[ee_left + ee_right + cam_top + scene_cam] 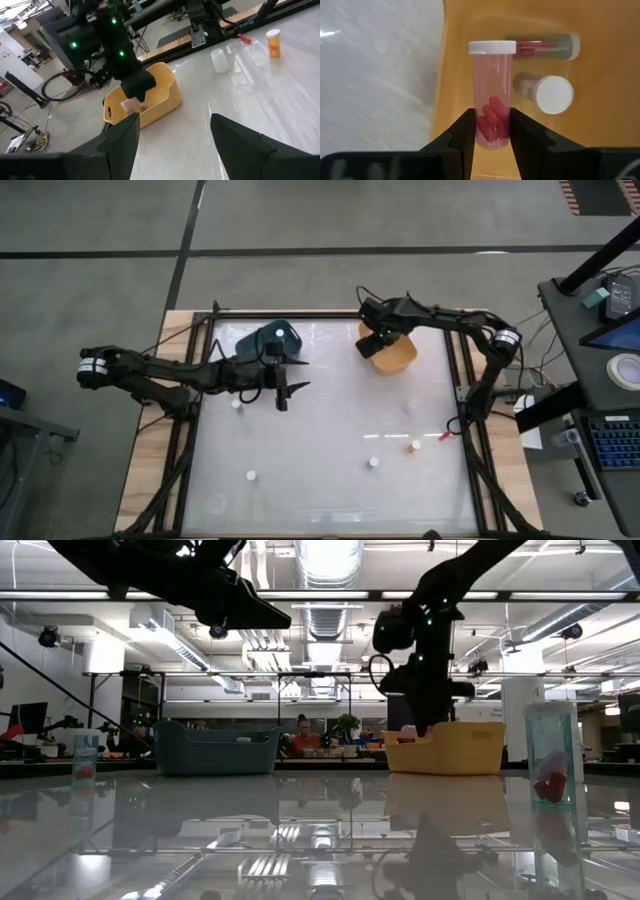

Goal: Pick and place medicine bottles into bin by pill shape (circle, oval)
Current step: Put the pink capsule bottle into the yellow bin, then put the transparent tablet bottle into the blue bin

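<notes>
My right gripper [383, 340] is over the yellow tub [398, 358] at the far right, shut on a clear medicine bottle [491, 95] with red oval pills and a white cap. Two more bottles [551, 93] lie in that tub. My left gripper [293, 393] is open and empty, next to the teal tub [268, 340]. More bottles stand upright on the table, at the left [237, 404], near left [250, 476] and near middle [372, 463]. An orange one [415, 446] stands at the right. My right gripper pinches the bottle's bottom end [492, 140], where the pills lie, between its two fingers. The bottle lies roughly crosswise to the fingers, its white cap [492, 47] pointing out to one side. It is lifted clear, above the inside of the yellow tub near its rim.
A small red scrap [445, 436] lies near the table's right edge. The low view shows one bottle at the left [85, 760] and one at the right [550, 755], with both tubs behind. A person sits far off in the room [303, 735].
</notes>
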